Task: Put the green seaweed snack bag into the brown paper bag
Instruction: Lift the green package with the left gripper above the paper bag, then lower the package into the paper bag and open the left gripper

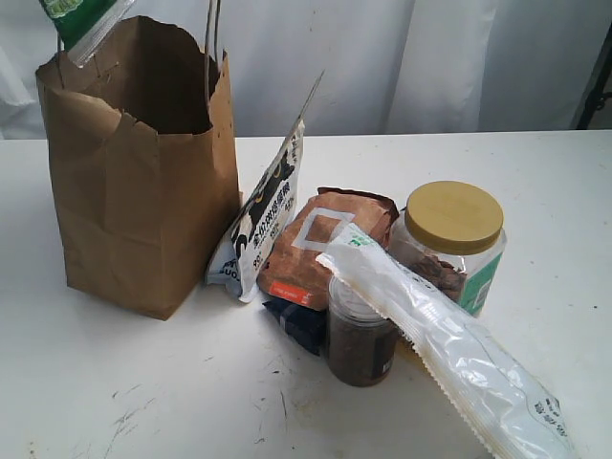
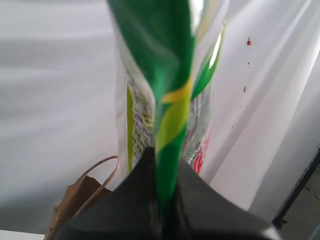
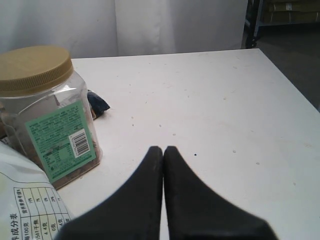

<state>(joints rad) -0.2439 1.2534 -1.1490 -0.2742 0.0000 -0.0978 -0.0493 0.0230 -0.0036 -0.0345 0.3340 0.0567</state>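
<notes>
The green seaweed snack bag [image 1: 78,21] hangs at the top left of the exterior view, just above the rear left rim of the brown paper bag [image 1: 143,182], which stands open on the table. In the left wrist view my left gripper [image 2: 166,160] is shut on the green seaweed snack bag [image 2: 167,75], with the packet's edge pinched between the black fingers; the brown paper bag [image 2: 80,197] and a twine handle show below. The left gripper itself is out of the exterior view. My right gripper [image 3: 163,150] is shut on nothing, low over the white table [image 3: 210,100].
Right of the paper bag stand a white-and-black pouch [image 1: 263,225], a reddish-brown crinkled packet [image 1: 320,244], a small dark jar [image 1: 359,335], a yellow-lidded jar [image 1: 454,234] and a long clear plastic packet [image 1: 449,354]. The yellow-lidded jar [image 3: 42,110] sits beside the right gripper.
</notes>
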